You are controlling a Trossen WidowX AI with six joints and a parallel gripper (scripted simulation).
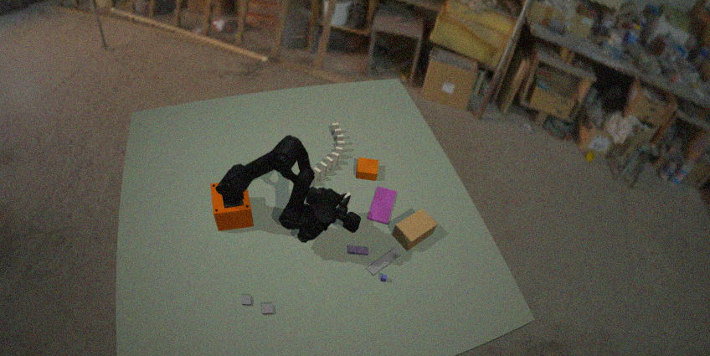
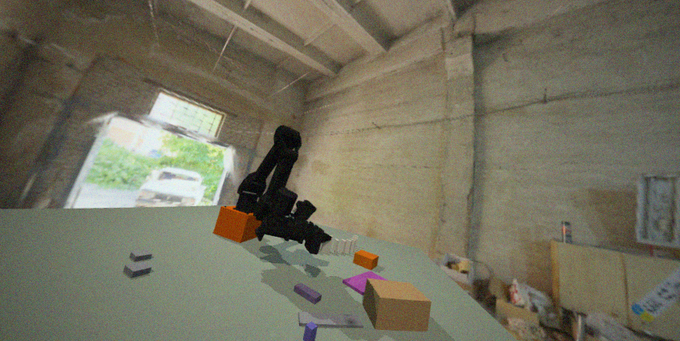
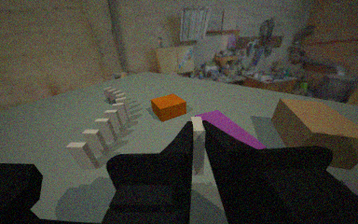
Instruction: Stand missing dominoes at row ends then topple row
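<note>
My gripper point(image 1: 346, 199) point(image 3: 196, 125) is shut on a cream domino point(image 3: 198, 145), which is held upright between the fingertips; its top shows in the top view. The standing row of several cream dominoes point(image 1: 340, 143) point(image 2: 344, 245) point(image 3: 103, 126) curves away behind the gripper. In the wrist view the row is on the left, and its nearest domino point(image 3: 80, 151) is apart from the held one. The arm partly hides the row's near end in the top and exterior views. Whether the held domino touches the mat is unclear.
An orange block point(image 1: 367, 168) point(image 2: 366, 259) point(image 3: 168, 107) lies beside the row. A magenta slab point(image 1: 383, 205) point(image 3: 232, 128) and a tan box point(image 1: 414, 229) point(image 2: 397, 305) point(image 3: 325, 133) are right of the gripper. A purple bar point(image 1: 357, 250), grey strip point(image 1: 383, 261) and small blue block point(image 1: 383, 277) lie nearer the top camera.
</note>
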